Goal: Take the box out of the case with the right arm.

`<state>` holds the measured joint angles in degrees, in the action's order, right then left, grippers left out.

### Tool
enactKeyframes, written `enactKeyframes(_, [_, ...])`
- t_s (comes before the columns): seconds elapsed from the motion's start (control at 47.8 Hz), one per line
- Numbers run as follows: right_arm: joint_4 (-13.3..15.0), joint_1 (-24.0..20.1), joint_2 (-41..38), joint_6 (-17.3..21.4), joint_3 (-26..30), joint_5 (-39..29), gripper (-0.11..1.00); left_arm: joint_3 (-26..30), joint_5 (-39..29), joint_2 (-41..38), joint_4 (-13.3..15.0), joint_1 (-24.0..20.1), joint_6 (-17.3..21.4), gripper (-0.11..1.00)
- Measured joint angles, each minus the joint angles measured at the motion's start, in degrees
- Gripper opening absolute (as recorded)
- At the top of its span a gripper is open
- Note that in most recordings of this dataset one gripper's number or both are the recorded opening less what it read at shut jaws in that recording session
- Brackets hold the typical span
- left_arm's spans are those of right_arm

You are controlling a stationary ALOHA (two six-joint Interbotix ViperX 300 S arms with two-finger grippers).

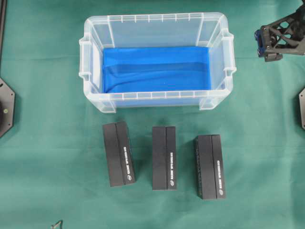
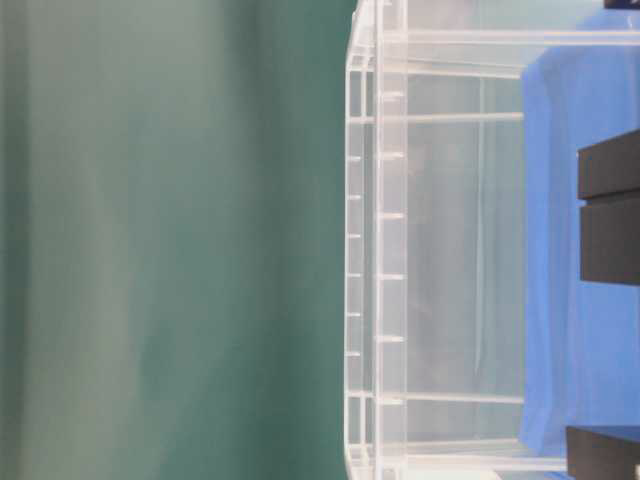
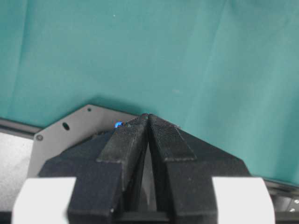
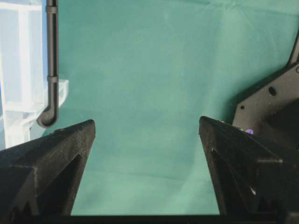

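Observation:
The clear case [image 1: 217, 45] stands at the back middle of the green cloth, and only its blue sheet [image 1: 157, 69] shows inside. Three black boxes lie on the cloth in front of it: left [image 1: 118, 153], middle [image 1: 164, 158], right [image 1: 210, 166]. My right gripper [image 1: 271, 45] hovers outside the case, off its right end. In the right wrist view it [image 4: 146, 121] is open over bare cloth, with the case's corner [image 4: 18, 84] at the left. My left gripper [image 3: 148, 115] is shut and empty, its tips touching. The table-level view shows the case wall [image 2: 390, 250] and a box [image 2: 610, 220].
Arm base plates sit at the left edge [image 1: 5, 107] and right edge [image 1: 301, 107] of the table. A grey base plate [image 3: 70, 135] lies under the left gripper. A black rod shows beside the case in the right wrist view.

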<state>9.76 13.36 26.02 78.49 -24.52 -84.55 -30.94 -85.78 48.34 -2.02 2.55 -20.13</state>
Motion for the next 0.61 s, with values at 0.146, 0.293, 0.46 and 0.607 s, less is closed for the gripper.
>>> enactKeyframes(0.146, [0.0, -0.09, 0.0, 0.0, 0.0, 0.0, 0.88, 0.0, 0.0, 0.0, 0.0, 0.0, 0.09, 0.03])
enactKeyframes(0.293, [-0.26, 0.0, 0.0, 0.0, 0.0, 0.0, 0.88, 0.0, 0.0, 0.0, 0.09, 0.0, 0.09, 0.03])
enactKeyframes(0.46, [-0.35, -0.09, 0.0, 0.0, 0.0, 0.0, 0.88, 0.0, -0.09, 0.0, 0.09, 0.0, 0.09, 0.03])
enactKeyframes(0.607, [-0.35, 0.0, 0.0, 0.0, 0.0, 0.0, 0.88, 0.0, -0.09, 0.0, 0.0, 0.0, 0.09, 0.03])
